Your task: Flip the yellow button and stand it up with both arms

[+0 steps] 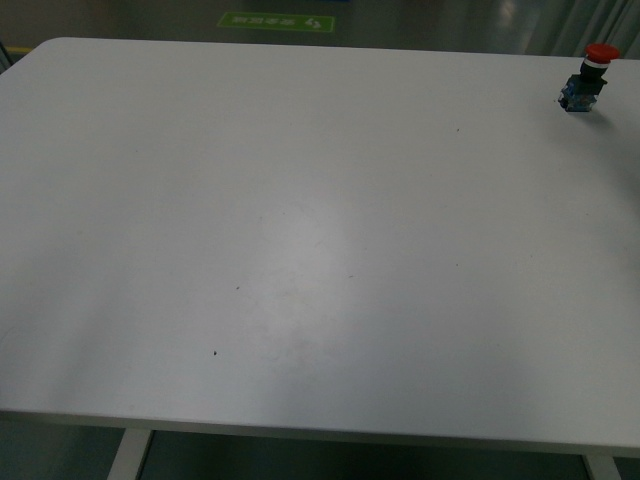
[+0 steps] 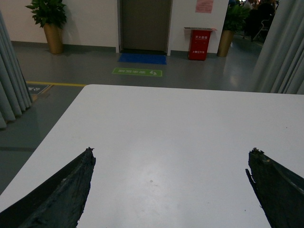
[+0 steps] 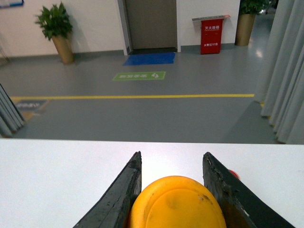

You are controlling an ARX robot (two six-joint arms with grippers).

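Note:
In the right wrist view the yellow button (image 3: 176, 204) fills the space between my right gripper's (image 3: 172, 158) black fingers, its round yellow-orange cap facing the camera; the body behind the cap is hidden. That gripper is shut on it, above the white table (image 3: 57, 175). My left gripper (image 2: 172, 151) stands open over bare table in the left wrist view, with nothing between its fingers (image 2: 66, 190). Neither arm nor the yellow button shows in the front view.
A red-capped push-button (image 1: 586, 80) with a blue-black block stands at the table's far right corner; a sliver of its red cap (image 3: 232, 174) peeks past my right finger. Beyond the table's (image 1: 300, 250) far edge lie grey floor, curtains, a red cabinet and potted plants.

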